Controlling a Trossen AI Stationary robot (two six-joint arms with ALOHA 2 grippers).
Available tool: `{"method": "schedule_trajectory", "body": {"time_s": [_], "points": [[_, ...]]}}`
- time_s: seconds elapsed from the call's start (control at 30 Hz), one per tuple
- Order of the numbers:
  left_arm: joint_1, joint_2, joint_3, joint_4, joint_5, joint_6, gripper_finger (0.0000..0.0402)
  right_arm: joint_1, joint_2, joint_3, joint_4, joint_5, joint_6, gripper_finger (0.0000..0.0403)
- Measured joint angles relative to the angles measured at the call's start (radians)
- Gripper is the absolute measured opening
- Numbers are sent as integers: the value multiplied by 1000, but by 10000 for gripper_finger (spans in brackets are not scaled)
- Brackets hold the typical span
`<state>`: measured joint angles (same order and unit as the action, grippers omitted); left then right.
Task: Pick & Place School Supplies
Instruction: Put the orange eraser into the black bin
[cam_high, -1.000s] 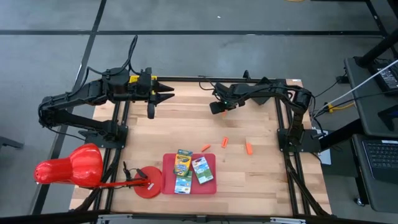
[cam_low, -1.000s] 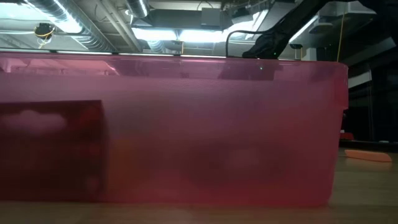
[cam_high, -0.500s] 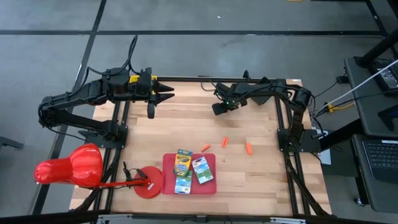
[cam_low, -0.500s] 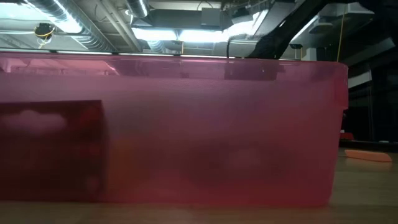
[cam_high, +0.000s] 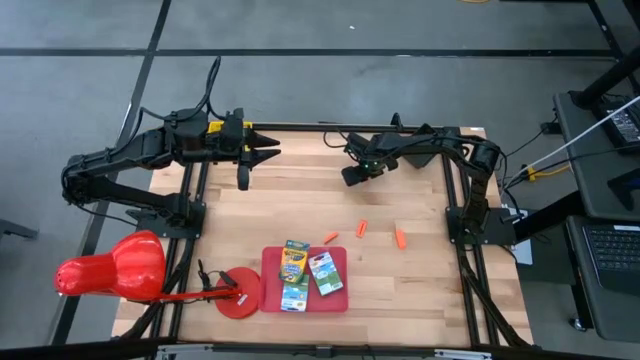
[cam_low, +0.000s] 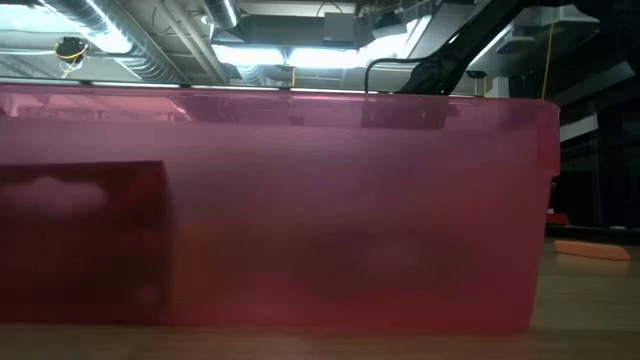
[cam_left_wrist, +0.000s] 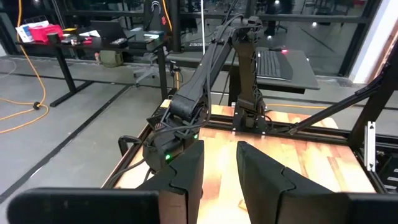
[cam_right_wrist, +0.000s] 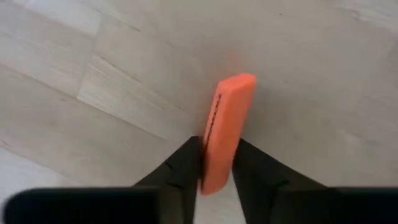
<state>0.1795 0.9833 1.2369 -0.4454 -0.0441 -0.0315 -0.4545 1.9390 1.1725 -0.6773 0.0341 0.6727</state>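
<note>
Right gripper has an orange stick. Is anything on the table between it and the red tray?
Nothing blocks the way. The right gripper holds its orange stick above bare wood at the far side. Three loose orange sticks lie flat on the table between it and the red tray, low enough to pass over.

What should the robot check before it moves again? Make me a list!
1. Right gripper holding an orange stick: ok, the stick sits clamped between its fingers.
2. Red tray has room: ok, bare patches show beside the crayon boxes and green-white pack.
3. Path from the right gripper to the tray: ok, only three loose orange sticks lie on the table between.
4. Left gripper out of the way: ok, it is open and empty at the table's far edge.
5. Stick gripped firmly: cannot tell.
</note>
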Motion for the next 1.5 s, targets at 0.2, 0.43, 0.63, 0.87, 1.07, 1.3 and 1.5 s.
{"method": "schedule_trajectory", "body": {"time_s": [0.2, 0.43, 0.63, 0.87, 1.07, 1.3, 1.5], "points": [[0, 0, 0, 0, 0, 0, 92, 0, -2, 0, -3, 19, -13, 35], [0, 0, 0, 0, -7, 1, 92, -4, -86, -16, -122, 113, -34, 35], [0, 0, 0, 0, -28, -4, 92, -45, -256, -9, -301, 249, -52, 35], [-1, 9, 0, 1, -43, -34, 92, -193, -401, -26, -336, 313, -84, 35], [-28, 13, 0, 1, -36, -84, 92, -336, -404, -86, -290, 294, -170, 35], [-54, 13, 0, 1, -66, -131, 92, -462, -404, -149, -203, 218, -248, 49], [-55, 13, 0, 1, -71, -139, 92, -497, -407, -155, -201, 186, -288, 203]]}}
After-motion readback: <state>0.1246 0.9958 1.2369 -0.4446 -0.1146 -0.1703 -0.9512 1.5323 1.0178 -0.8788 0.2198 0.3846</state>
